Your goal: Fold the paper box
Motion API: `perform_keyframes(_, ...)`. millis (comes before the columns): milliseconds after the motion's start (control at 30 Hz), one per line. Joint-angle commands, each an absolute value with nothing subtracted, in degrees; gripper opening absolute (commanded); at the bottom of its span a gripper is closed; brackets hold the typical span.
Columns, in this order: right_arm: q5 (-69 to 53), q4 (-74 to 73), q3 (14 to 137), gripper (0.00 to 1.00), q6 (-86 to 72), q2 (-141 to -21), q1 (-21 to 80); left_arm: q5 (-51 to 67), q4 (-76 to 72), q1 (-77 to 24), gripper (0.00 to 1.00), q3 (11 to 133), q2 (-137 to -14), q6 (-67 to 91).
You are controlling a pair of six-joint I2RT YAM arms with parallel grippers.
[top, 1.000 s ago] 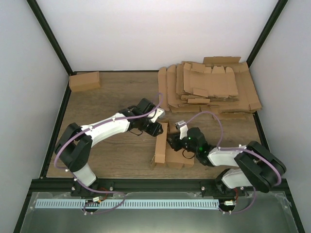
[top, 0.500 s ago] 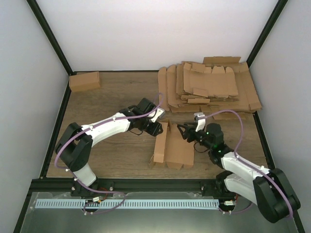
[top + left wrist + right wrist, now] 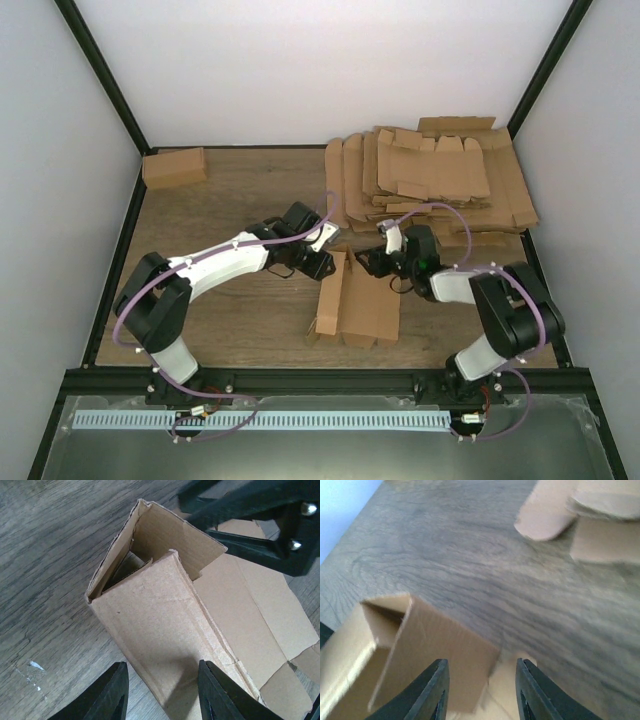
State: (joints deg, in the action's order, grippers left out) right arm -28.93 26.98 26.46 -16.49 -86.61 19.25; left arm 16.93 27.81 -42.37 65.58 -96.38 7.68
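Top external: the paper box point(image 3: 368, 305) lies on the wooden table point(image 3: 230, 200), low centre of the frame, between the two arms. It is part folded: the left long wall stands up and the rest lies flat to its right. The left gripper point(image 3: 320, 265) sits at the upper end of the raised wall. The right gripper point(image 3: 368, 262) is just to its right, at the upper edge of the flat panel. A heap of flat cardboard sheets point(image 3: 430, 175) fills the upper right, close above the right gripper. A small closed carton point(image 3: 174, 167) sits upper left, well apart from everything else.

Left wrist: the raised wall is folded over into a hollow wedge, with its open end toward the upper left of the frame. The left fingers point(image 3: 112, 695) straddle the near end of it, jaws part-way apart. A strip of table shows between the left finger and the cardboard. I cannot tell whether the jaws actually pinch the wall. The flat panel runs off to the right. The right claw's black fingers are at the upper right, spread, with cardboard visible through the gap.

Right wrist: blurred. The right fingers point(image 3: 432, 690) are apart and released, nothing clamped. One box flap passes behind the left finger and ends in the gap, with bare table beyond. The open end of the box wall is at lower left. Rounded flaps of the heap are at upper right.
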Motion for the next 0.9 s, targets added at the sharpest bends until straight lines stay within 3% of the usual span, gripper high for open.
perform_keyframes(0,-36.86,28.40,32.75,0.38,-10.02,-91.07,19.27,17.25,26.82,-42.31,0.40,66.60,-97.76,7.47)
perform_keyframes(600,-32.51,26.56,37.89,0.42,-4.60,-98.51,25.74,23.50,24.76,-38.85,0.41,67.87,-99.61,6.32)
perform_keyframes(867,-30.49,29.56,38.92,0.43,-4.59,-100.56,26.28,24.53,22.09,-36.57,0.60,66.25,-99.13,7.86)
